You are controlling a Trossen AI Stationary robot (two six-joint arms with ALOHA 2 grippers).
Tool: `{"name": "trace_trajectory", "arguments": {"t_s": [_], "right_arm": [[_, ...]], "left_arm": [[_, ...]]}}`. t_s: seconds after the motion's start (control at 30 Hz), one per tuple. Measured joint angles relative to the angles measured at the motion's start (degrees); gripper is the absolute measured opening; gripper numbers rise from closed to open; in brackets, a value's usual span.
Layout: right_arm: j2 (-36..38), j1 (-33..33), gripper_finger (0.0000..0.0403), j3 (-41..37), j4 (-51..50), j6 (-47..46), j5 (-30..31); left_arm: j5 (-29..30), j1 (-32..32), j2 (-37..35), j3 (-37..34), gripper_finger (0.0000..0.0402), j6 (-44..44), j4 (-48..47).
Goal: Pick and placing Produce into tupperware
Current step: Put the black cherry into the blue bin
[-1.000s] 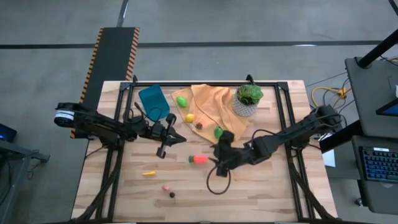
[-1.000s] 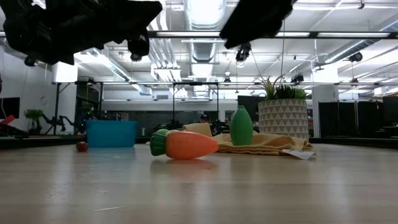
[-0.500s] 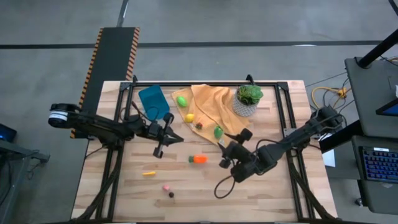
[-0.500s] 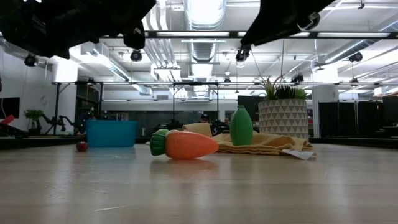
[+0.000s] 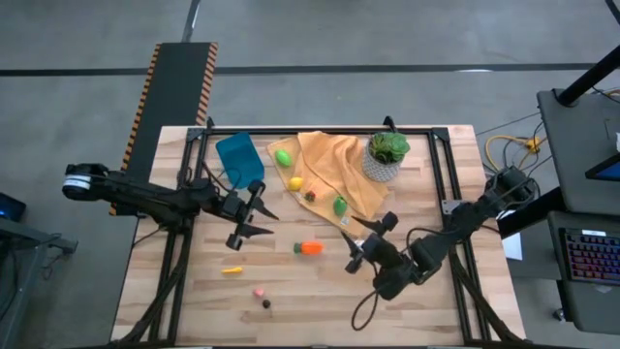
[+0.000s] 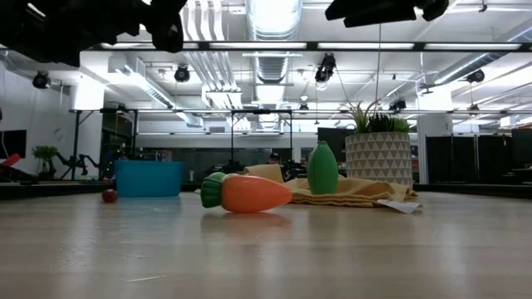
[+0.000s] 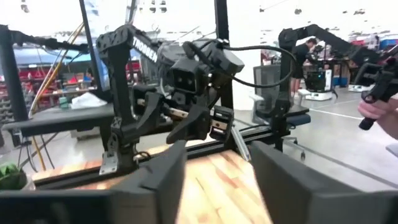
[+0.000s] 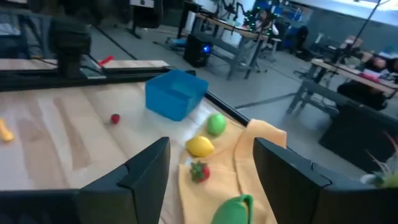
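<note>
both grippers hang above the table, holding nothing.

the left gripper (image 5: 244, 215) has its fingers spread, empty, near the blue tupperware (image 5: 238, 156). the right gripper (image 5: 371, 239) is spread wide, empty, just right of the carrot (image 5: 310, 247). other produce lies on the orange cloth (image 5: 334, 170) and the table (image 5: 184, 281).

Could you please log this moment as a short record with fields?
container: blue tupperware, far left of the table
on cloth: green, yellow and strawberry pieces on the orange cloth
on bare wood: carrot mid-table, yellow piece nearer the front
left gripper: raised, open, empty
right gripper: raised, open, empty
plant: beside the cloth
</note>
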State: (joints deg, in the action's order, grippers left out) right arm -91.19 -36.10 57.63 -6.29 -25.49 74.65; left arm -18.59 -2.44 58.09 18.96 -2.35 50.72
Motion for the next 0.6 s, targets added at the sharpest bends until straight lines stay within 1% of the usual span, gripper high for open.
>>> {"name": "trace_trajectory", "arguments": {"t_s": [0.07, 0.17, 0.27, 0.4, 0.47, 0.6], "right_arm": [[0.0, -0.5, 0.0224, -0.1, -0.1, 0.0, -1.1], [0.0, -1.1, 0.0224, -0.3, -0.3, 0.1, -2.2], [0.0, -1.1, 0.0224, -0.3, -0.2, 0.9, -5.5], [0.0, -1.0, 0.0224, -0.3, 1.1, 2.8, -10.9], [0.0, -0.7, 0.0224, -0.3, 1.7, 3.7, -17.4], [0.0, 0.5, 0.0224, -0.3, 6.5, 7.6, -36.8]], "left_arm": [[0.0, 0.0, -0.9, 0.0, 0.0212, 0.2, -0.7], [0.0, 0.0, -1.7, 0.0, 0.0246, 0.4, -1.8], [0.0, 0.1, -2.2, 0.0, 0.0261, 0.5, -2.7], [-0.1, 0.1, -2.2, 0.0, 0.0262, 0.5, -3.2], [-0.1, 0.1, -2.0, 0.0, 0.0262, 0.5, -3.7], [-0.1, 0.1, -1.8, 0.0, 0.0262, 0.5, -3.9]]}}
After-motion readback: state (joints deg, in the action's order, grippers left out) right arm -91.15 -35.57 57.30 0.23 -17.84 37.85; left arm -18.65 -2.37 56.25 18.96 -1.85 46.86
